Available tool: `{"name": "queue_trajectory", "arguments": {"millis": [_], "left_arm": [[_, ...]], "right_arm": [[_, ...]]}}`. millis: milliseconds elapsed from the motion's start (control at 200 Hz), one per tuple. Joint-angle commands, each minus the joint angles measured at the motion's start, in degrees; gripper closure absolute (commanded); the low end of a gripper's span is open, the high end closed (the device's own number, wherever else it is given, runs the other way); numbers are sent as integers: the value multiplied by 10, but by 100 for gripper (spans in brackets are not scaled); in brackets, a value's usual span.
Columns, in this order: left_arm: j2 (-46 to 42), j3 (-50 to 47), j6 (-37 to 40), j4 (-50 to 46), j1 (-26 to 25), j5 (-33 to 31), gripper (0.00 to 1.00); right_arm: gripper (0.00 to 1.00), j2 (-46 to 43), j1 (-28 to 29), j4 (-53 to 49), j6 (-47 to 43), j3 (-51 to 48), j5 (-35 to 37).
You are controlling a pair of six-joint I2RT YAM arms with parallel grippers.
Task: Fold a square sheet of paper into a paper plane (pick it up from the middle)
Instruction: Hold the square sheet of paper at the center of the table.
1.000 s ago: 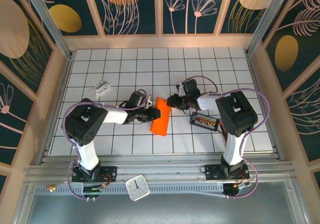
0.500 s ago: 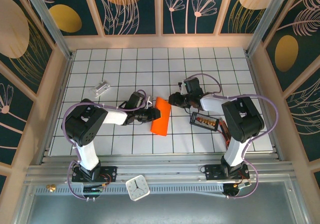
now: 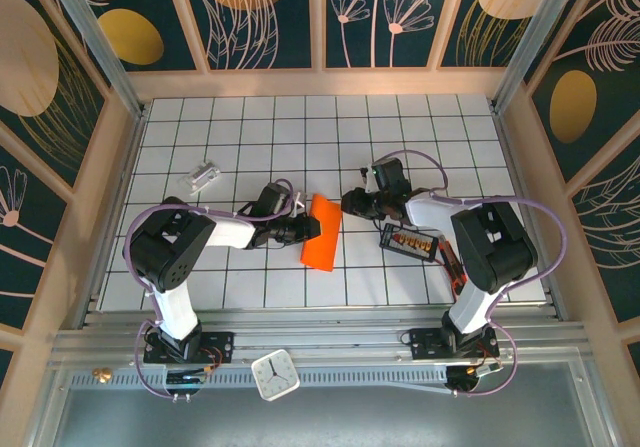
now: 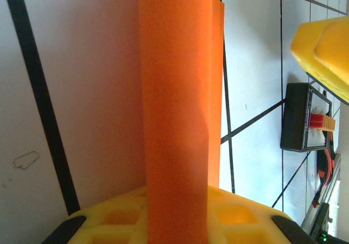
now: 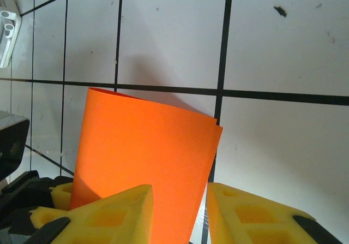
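The right arm's elbow has swung outward over the last second, and the right tool (image 3: 350, 205) has slid a little nearer the black tray (image 3: 410, 240), off the sheet's far corner. The orange sheet (image 3: 322, 235) and the left tool (image 3: 306, 227) have not shifted.

The sheet lies on the white gridded surface (image 3: 300, 127), near the tray on the side toward the left arm. It is already doubled over into a narrow strip. The left wrist view shows two layers with edges slightly offset.

The left tool is clenched on the edge of the strip facing away from the tray, and the paper rises straight out from between its yellow fingers (image 4: 234, 216). The right tool is released. In its wrist view its fingers (image 5: 109, 211) stand apart, with the paper's broad face showing beyond the gap, not pinched. It sits just beside the strip's far corner on the tray side.

Judging by this, a crease has probably just been pressed and the right arm is backing off to reposition, while the left arm anchors the paper.

The strip's long axis runs from the far side of the surface toward the arms' bases, roughly parallel to the tray's short side. Both ends are blunt, so there is no nose yet and the plane is far from done.
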Motion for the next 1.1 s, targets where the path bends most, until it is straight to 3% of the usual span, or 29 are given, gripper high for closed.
{"name": "queue_trajectory", "arguments": {"millis": [0, 1096], "left_arm": [[89, -33, 36, -121, 0, -139, 78], [103, -33, 40, -120, 1, -149, 78]], "right_arm": [[67, -14, -1, -3, -4, -6, 4], [68, 12, 15, 0, 2, 10, 10]]}}
